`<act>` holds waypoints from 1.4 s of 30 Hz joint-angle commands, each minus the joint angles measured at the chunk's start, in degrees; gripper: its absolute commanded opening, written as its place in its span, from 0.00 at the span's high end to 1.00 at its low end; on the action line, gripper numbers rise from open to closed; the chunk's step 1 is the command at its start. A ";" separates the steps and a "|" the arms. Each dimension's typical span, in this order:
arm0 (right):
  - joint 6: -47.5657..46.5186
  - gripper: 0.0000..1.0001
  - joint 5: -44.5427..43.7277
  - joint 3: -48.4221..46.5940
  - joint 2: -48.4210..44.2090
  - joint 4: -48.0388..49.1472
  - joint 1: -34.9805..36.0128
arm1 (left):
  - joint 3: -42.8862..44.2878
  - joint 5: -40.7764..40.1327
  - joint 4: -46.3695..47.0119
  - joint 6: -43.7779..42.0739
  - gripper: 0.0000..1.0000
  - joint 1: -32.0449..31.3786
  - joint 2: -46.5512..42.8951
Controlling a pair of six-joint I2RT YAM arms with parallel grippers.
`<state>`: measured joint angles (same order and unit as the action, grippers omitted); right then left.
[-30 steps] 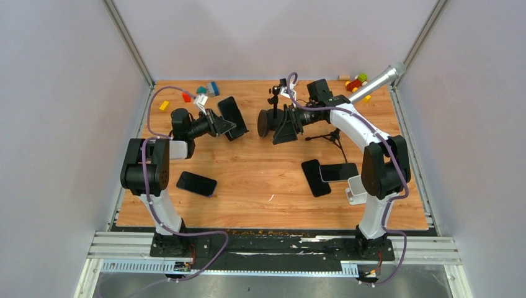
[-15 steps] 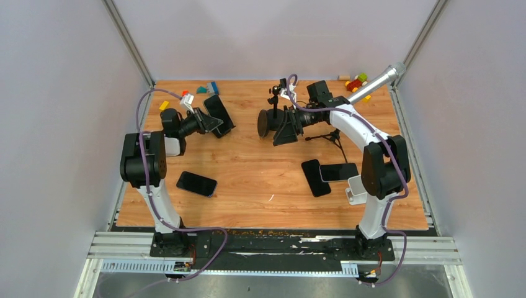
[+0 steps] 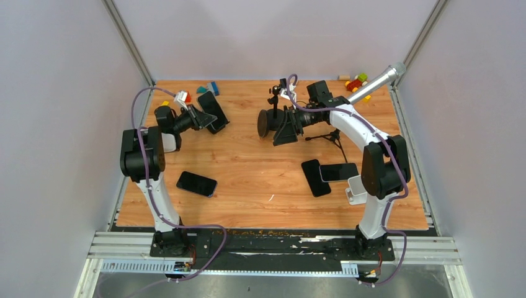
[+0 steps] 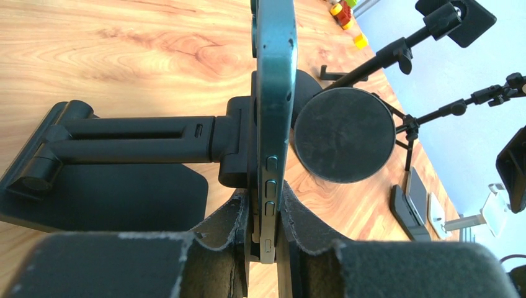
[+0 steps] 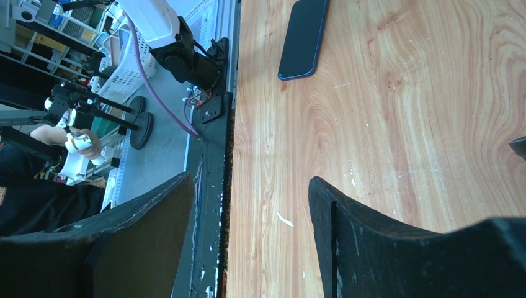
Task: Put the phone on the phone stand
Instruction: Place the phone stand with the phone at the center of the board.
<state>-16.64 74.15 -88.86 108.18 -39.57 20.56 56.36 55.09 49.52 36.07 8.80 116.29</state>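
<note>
**Fig.** Upper left of the overhead view: the left gripper (image 4: 265, 214) pinches the phone (image 4: 276, 93) by one end, its back already against the stand, which moves with it. The right gripper (image 5: 248, 186), spread and empty, waits beside the round disc.

Wood: table (image 3: 260, 167), smooth, light sheen, clear grain, few white scuffs. Glossy dark teal metal, small chips: phone (image 4: 273, 93) edge. Matt black, smooth: phone stand (image 4: 124, 133). Matt black, faintly grainy: round disc (image 4: 344, 135). Rough black padding, frayed pale edges: left gripper's fingers (image 4: 223, 239). Brushed silver metal: tube (image 3: 378, 79) at table's far right corner.
</note>
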 commanded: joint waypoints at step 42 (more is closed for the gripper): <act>-1.28 0.32 2.58 0.32 0.54 1.29 0.98 | 4.10 5.13 -10.93 -3.88 0.29 6.41 0.25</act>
<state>-16.62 74.61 -88.86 108.62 -39.59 21.21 61.52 59.46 38.00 34.09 14.61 119.55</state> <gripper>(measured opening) 0.686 0.654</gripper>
